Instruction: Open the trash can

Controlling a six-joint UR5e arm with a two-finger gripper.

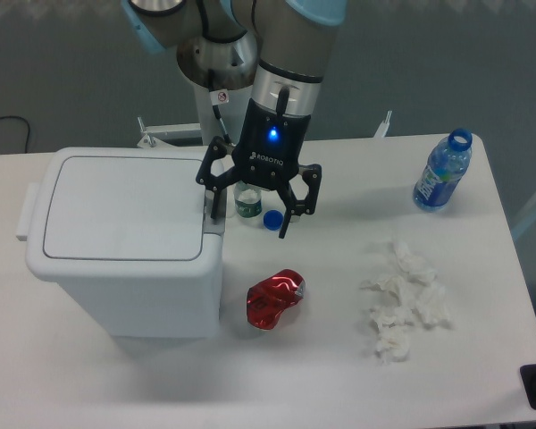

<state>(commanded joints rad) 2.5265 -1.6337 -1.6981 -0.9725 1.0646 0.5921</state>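
Note:
The trash can point(121, 241) is a big white bin on the left of the table, its flat lid point(121, 207) lying shut. A grey push tab point(212, 221) sits at the lid's right edge. My gripper point(250, 223) hangs open just right of the can, nothing between its fingers. Its left fingertip point(216, 211) stands over or on the grey tab; I cannot tell whether it touches. The right fingertip point(284, 228) hangs above the table.
A small bottle point(247, 202) and a blue cap point(272, 218) lie behind the gripper. In front of it lies a crushed red can point(273, 298). Crumpled white tissues point(404, 299) are at the right, a blue water bottle point(442, 172) at the far right.

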